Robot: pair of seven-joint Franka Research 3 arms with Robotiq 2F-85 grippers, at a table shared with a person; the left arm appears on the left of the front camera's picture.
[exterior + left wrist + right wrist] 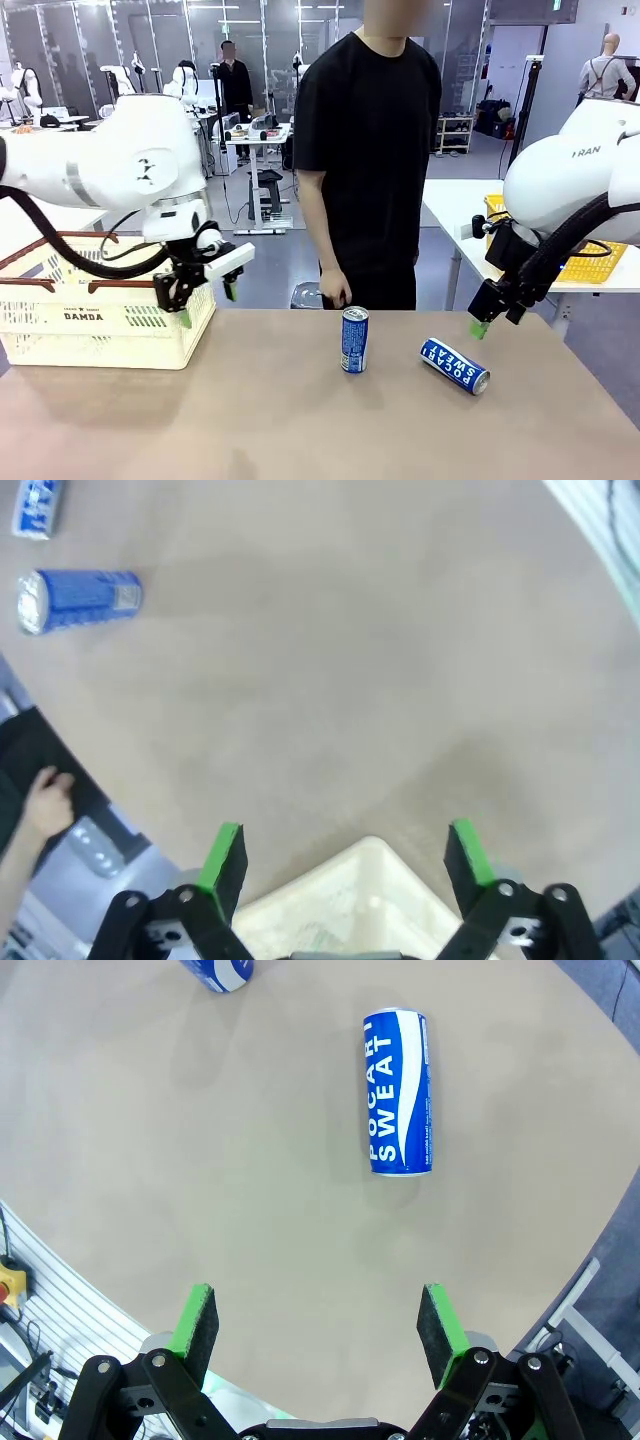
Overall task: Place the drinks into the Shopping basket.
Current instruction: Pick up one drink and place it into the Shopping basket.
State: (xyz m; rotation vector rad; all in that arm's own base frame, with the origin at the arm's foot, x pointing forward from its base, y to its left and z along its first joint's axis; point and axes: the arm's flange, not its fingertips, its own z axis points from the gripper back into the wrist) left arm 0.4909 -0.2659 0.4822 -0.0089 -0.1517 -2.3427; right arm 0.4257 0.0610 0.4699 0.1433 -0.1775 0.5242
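Two blue and white drinks are on the tan table. One can [354, 340] stands upright near the middle, and it appears again in the left wrist view [80, 601] and in the right wrist view [218, 972]. The other can [454, 365] lies on its side to the right [398, 1091] [35, 507]. The cream Shopping basket [100, 320] marked DAMDA sits at the left; its corner [350, 900] lies under my left gripper [208, 304] [345, 852], which is open and empty. My right gripper [480, 328] [317, 1325] hangs open above the table, beyond the lying can.
A person in black stands at the far edge, one hand [335, 290] hanging just behind the upright can. A yellow mesh basket [590, 265] rests on a white table at the back right. Bare tabletop stretches across the front.
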